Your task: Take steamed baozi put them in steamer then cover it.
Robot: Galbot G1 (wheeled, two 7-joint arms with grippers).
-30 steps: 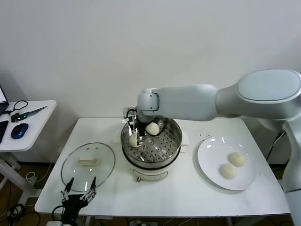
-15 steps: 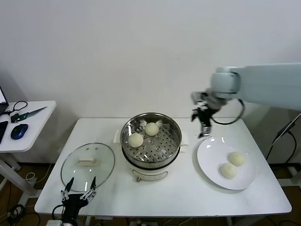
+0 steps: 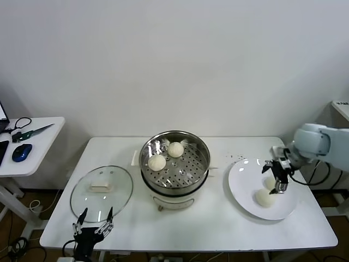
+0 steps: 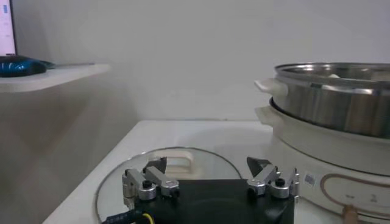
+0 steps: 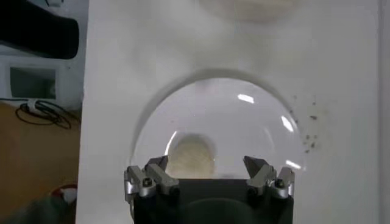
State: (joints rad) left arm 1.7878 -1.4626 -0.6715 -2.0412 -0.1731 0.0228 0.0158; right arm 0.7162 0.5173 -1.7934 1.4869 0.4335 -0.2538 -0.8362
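White surface: right pincer (image 3: 276, 177), jaws spread and empty, above plate (image 3: 240, 185); should centre on one baozi (image 3: 265, 197) before closing gently.

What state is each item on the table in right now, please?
Steamer: uncovered, two buns inside on the tray.
Lid: off, lying flat on the table.
Plate: holds two buns.
Right gripper: open, empty, over the plate.
Left gripper: open, empty, at the table's front edge.
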